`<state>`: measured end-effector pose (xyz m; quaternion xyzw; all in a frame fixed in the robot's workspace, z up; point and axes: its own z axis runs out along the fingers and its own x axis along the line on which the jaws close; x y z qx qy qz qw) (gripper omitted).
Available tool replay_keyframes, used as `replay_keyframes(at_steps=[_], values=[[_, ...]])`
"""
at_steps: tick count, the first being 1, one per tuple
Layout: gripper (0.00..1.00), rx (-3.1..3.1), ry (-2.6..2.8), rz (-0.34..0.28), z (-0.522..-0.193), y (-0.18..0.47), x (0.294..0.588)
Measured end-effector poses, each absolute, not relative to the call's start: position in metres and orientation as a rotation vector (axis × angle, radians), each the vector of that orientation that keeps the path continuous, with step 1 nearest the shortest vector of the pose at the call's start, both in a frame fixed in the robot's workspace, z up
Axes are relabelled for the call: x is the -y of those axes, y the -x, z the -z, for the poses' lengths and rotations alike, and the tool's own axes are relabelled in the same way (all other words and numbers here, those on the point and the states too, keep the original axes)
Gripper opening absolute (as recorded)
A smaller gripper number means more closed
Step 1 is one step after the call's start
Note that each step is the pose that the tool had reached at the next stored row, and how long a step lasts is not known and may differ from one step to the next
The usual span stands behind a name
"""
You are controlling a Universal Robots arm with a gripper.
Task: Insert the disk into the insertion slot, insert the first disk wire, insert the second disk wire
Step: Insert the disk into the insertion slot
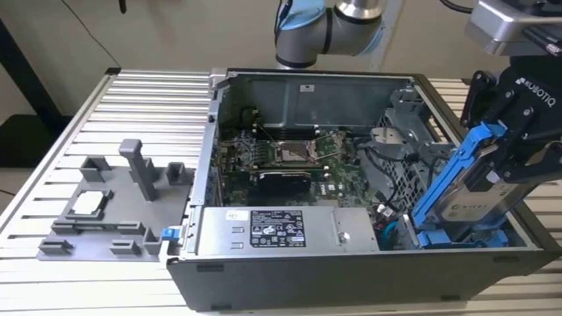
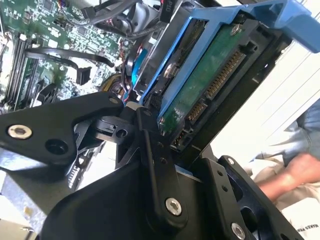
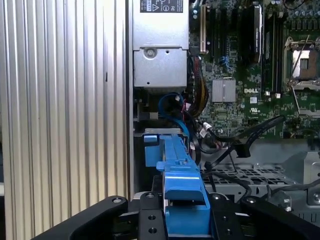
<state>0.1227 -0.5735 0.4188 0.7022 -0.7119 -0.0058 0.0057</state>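
My gripper (image 1: 512,164) is shut on the disk (image 1: 474,194), a silver-grey drive in a bright blue frame. I hold it steeply tilted over the case's corner at the exterior view's lower right. Its lower end dips into the insertion slot (image 1: 449,238), a grey cage with blue fittings. In the second wrist view the disk's green circuit board and connector pins (image 2: 212,82) face the camera, with black fingers (image 2: 150,140) clamped on the frame. The first wrist view looks along the blue frame (image 3: 181,172) toward the case floor. A loose blue wire (image 3: 172,100) and a black wire with a plug (image 3: 241,150) lie beside the slot.
The open computer case holds a motherboard (image 1: 290,155), a labelled power supply (image 1: 272,230) and a taller perforated grey cage (image 1: 408,141) behind the slot. A grey fixture (image 1: 114,204) stands on the slatted table (image 1: 88,118). A person's hand (image 2: 295,175) rests outside the case.
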Motion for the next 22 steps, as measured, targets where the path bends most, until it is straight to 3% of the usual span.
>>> replay_keyframes(at_steps=[22], values=[[0.33, 2.23, -2.2, 0.014, -0.383, -0.124, 0.567]])
